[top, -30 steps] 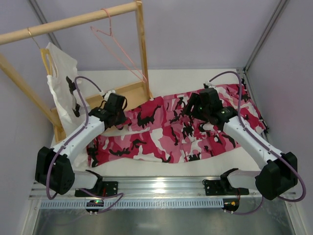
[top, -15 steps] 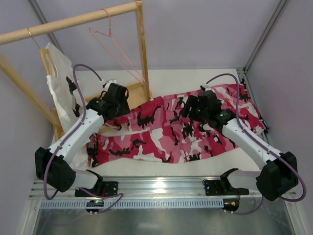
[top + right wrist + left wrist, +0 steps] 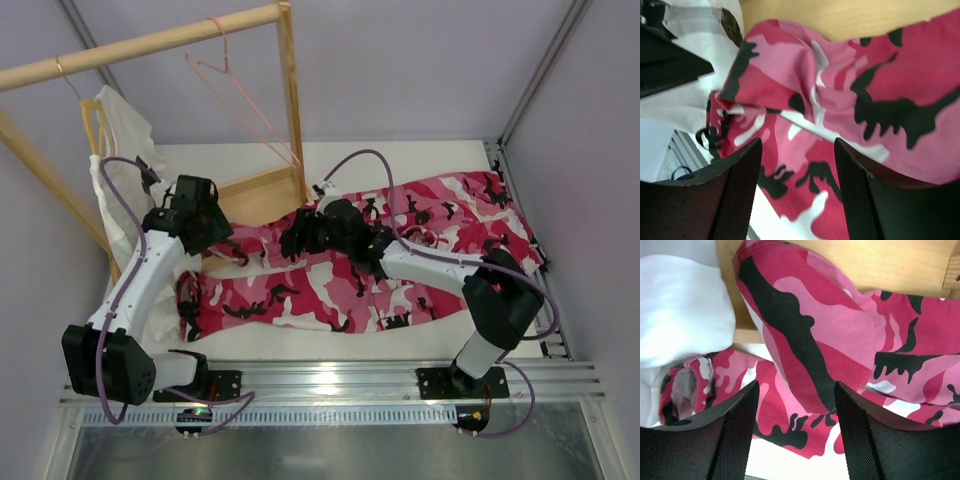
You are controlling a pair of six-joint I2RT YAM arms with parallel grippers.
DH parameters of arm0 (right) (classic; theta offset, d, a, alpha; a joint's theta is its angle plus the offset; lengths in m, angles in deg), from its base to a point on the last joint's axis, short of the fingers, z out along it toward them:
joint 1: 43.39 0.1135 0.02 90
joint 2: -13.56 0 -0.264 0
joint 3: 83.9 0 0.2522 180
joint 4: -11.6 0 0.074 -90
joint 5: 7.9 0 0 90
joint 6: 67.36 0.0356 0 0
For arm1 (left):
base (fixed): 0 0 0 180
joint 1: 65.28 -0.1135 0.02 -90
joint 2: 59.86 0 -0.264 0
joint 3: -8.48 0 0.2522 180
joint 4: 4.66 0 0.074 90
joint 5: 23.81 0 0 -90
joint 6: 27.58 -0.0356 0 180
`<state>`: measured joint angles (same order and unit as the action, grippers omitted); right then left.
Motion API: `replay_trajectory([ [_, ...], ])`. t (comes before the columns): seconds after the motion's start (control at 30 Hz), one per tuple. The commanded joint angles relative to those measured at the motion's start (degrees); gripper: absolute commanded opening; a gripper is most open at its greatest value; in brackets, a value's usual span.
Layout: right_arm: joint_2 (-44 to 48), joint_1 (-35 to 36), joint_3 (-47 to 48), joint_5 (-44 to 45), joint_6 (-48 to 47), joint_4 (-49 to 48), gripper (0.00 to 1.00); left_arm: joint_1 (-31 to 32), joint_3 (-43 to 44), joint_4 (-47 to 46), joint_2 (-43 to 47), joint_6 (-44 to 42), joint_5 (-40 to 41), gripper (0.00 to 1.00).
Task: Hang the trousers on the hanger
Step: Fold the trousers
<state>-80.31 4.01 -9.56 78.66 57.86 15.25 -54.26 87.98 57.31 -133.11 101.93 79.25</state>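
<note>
The trousers (image 3: 330, 290) lie spread flat over the white worktop (image 3: 400, 165), from the near left side up to the far right corner. Their left end is crumpled. One fold there stands up and leans on the wooden base board (image 3: 255, 195) of the clothes rack (image 3: 140, 45), as the left wrist view shows. No part of them is on the hanger.

The hanger (image 3: 245, 112) hangs by its hook from the top rail of the rack, close to the right post. It is tilted, with its long lower corner pointing down to the foot of that post. Nothing hangs on it, and it is above the trousers and apart from them.

More to the left on the same rail hangs a yellow hanger (image 3: 92, 120) that carries a white T-shirt (image 3: 120, 150). The hem of this shirt comes down just beside the crumpled end of the trousers.

The left tool (image 3: 215, 243) is over that crumpled end, beside the base board. Its fingers stand apart and released, with only cloth below them and nothing between them.

The right tool (image 3: 298, 235) reaches far to the left, over the middle of the trousers, and is near the left tool. Its fingers are also spread apart and grip nothing; the cloth lies under them.
</note>
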Motion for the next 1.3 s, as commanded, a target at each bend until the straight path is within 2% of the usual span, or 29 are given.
replay_trajectory([
  [0.0,-4.03,0.15,3.32,2.30,5.28,-14.99,0.64,-1.18,-2.35,-4.07,0.22,-0.57,-7.51,0.62],
  [0.1,-7.90,0.33,4.10,1.95,5.73,-20.28,0.66,-1.10,-4.38,-9.26,-0.48,-0.75,-12.88,0.58],
  [0.17,-10.53,0.33,5.60,1.86,5.65,-20.22,0.68,-1.10,-4.56,-10.32,-2.59,-1.01,-17.61,0.54],
  [0.23,-12.30,0.24,8.15,0.90,5.30,-18.98,0.69,-1.10,-4.39,-10.15,-4.69,-1.80,-18.33,0.51],
  [0.33,-15.46,0.33,11.66,-0.78,5.12,-16.80,0.71,-1.10,-5.52,-11.55,-5.41,-2.24,-18.60,0.37],
  [0.37,-16.34,0.33,12.63,-0.60,5.12,-15.74,0.71,-1.10,-5.70,-11.82,-5.41,-2.33,-18.60,0.28],
  [0.43,-18.36,0.24,13.95,-1.04,5.21,-14.77,0.71,-1.10,-6.32,-13.13,-5.50,-2.59,-19.82,0.19],
  [0.47,-19.07,0.24,14.48,-1.21,5.47,-14.50,0.71,-1.10,-6.32,-13.49,-5.58,-2.85,-20.52,0.12],
  [0.57,-21.53,0.24,16.15,-2.27,6.17,-13.71,0.71,-1.09,-6.84,-13.49,-5.76,-3.38,-20.44,0.03],
  [0.63,-22.93,0.24,17.20,-2.62,6.09,-13.36,0.70,-1.09,-7.20,-13.40,-5.76,-3.56,-20.35,0.00],
  [0.83,-26.89,0.33,22.48,-4.55,5.12,-8.44,0.69,-1.10,-8.17,-13.58,-5.49,-4.17,-20.44,0.01],
  [0.97,-27.78,0.33,23.09,-5.08,5.47,-7.91,0.61,-1.10,-8.08,-13.84,-5.50,-4.26,-20.62,0.06],
  [1.03,-27.43,0.24,22.83,-5.26,5.38,-7.47,0.46,-1.10,-7.64,-14.02,-5.67,-4.17,-20.88,0.10],
  [1.07,-27.08,0.33,22.57,-4.91,5.30,-7.21,0.40,-1.01,-7.29,-13.93,-5.93,-4.09,-20.97,0.16],
  [1.1,-26.20,0.24,21.78,-4.47,5.38,-6.86,0.27,-1.09,-6.94,-13.67,-5.94,-4.17,-20.88,0.19],
  [1.13,-25.58,0.15,21.17,-3.68,5.21,-6.68,0.21,-1.10,-6.41,-13.40,-6.11,-4.26,-20.79,0.22],
  [1.17,-25.06,-0.02,20.38,-3.42,5.29,-6.59,0.09,-1.01,-5.45,-13.05,-6.20,-4.44,-20.71,0.25],
  [1.2,-24.53,-0.28,18.72,-2.89,5.56,-6.68,0.04,-1.09,-5.01,-12.53,-6.29,-4.61,-20.71,0.28],
  [1.23,-23.31,-0.55,17.57,-2.36,5.91,-6.77,0.04,-1.10,-4.57,-12.17,-6.11,-4.87,-20.44,0.31],
  [1.27,-22.68,-0.64,16.43,-1.40,6.95,-7.64,0.04,-1.10,-3.61,-11.91,-5.85,-5.05,-20.27,0.39],
])
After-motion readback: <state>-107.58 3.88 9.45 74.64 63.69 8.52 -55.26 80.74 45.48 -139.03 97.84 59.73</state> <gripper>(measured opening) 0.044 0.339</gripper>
